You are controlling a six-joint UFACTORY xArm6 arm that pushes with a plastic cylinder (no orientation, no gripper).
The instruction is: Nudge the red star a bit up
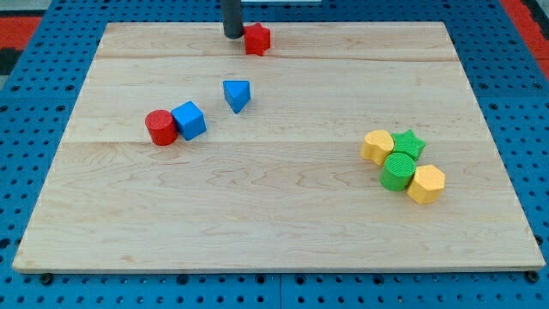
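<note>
My tip (233,35) rests on the wooden board (274,215) at the far edge, just left of the red star (257,39) and touching or nearly touching it; being a bare rod, it holds nothing. A blue triangle (237,94) lies nearer. Left of it, a red cylinder (159,128) touches a blue cube (190,119). At the right, two yellow blocks (377,147) (426,184), a green star (409,143) and a green cylinder (398,171) cluster together.

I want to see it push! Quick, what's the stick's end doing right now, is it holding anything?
My tip: a plain rod end, nothing to open or close, holding nothing; it sits just left of the small red star-shaped block, apparently touching.
</note>
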